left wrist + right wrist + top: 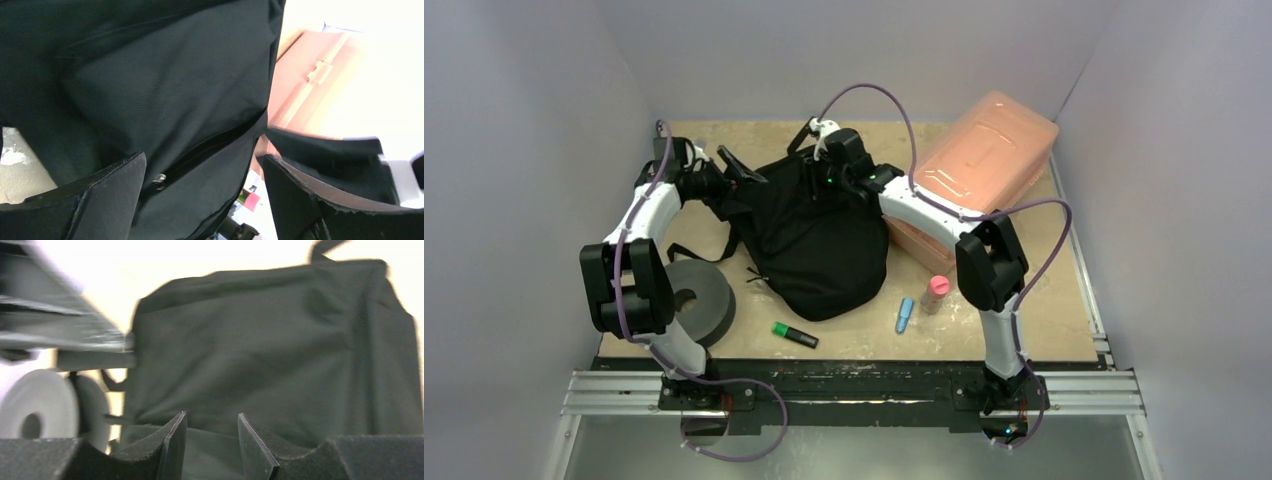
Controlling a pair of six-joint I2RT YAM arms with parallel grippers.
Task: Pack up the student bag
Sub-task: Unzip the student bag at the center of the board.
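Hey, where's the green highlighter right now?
In the top view, the green highlighter pen lies near the table's front edge, just in front of the soft black fabric backpack, right of the dark grey foam ring.

Ahead of the right jaws the student bag (280, 350) is blurred; beyond both pairs of jaws the background is overexposed.

Found the student bag (824, 255) filling mid-table. Blocked at its 2 o'clock by the pink box (984, 165) and at 8 o'clock by the foam ring (704, 310), both just beside it. Lay passable at 6 o'clock over bare table (864, 340), save for a green marker (794, 335), blue tube (905, 315) and pink-capped bottle (935, 294).
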